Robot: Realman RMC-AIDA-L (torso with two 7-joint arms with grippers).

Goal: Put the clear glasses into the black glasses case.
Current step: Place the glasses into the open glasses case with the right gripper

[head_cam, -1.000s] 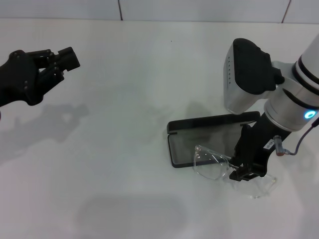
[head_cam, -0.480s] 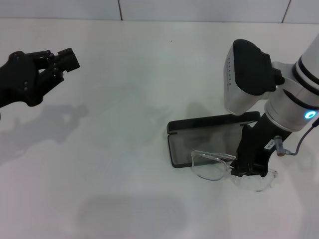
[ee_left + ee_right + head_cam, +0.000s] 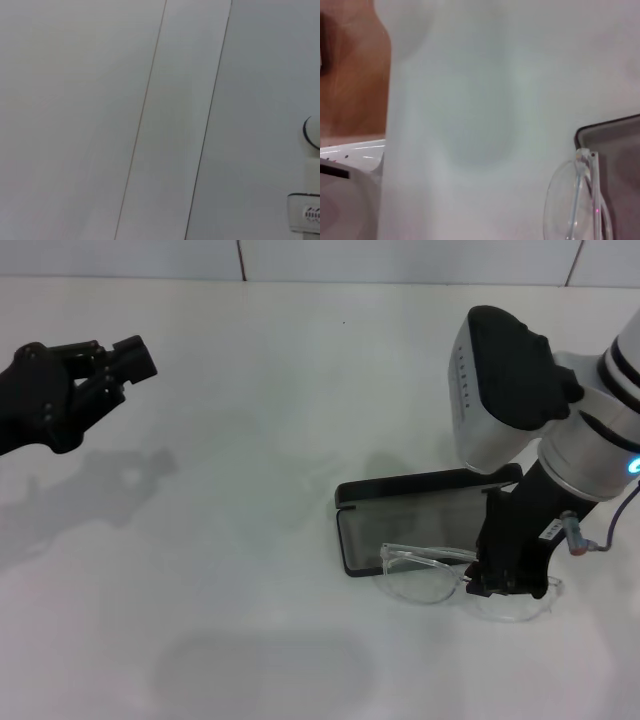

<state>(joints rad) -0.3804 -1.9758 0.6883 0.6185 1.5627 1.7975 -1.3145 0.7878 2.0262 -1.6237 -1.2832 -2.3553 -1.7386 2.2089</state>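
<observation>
The black glasses case (image 3: 415,518) lies open on the white table, right of centre, its grey lining showing and its lid standing along the far side. The clear glasses (image 3: 421,576) hang level over the case's near edge, one lens over the lining's rim and the other past the case's right end. My right gripper (image 3: 491,583) is shut on the frame near the bridge. The right wrist view shows one clear lens (image 3: 574,201) beside a corner of the case (image 3: 615,145). My left gripper (image 3: 128,358) is parked at the far left, shut and holding nothing.
The white table (image 3: 250,540) stretches bare to the left of the case and in front of it. My right arm's bulky white and black wrist housing (image 3: 500,380) hangs over the case's far right corner. A white wall runs along the table's back edge.
The glasses have gone from tilted to level and shifted slightly left in my right gripper, and the right-hand lens has come up. The left arm has not moved.
</observation>
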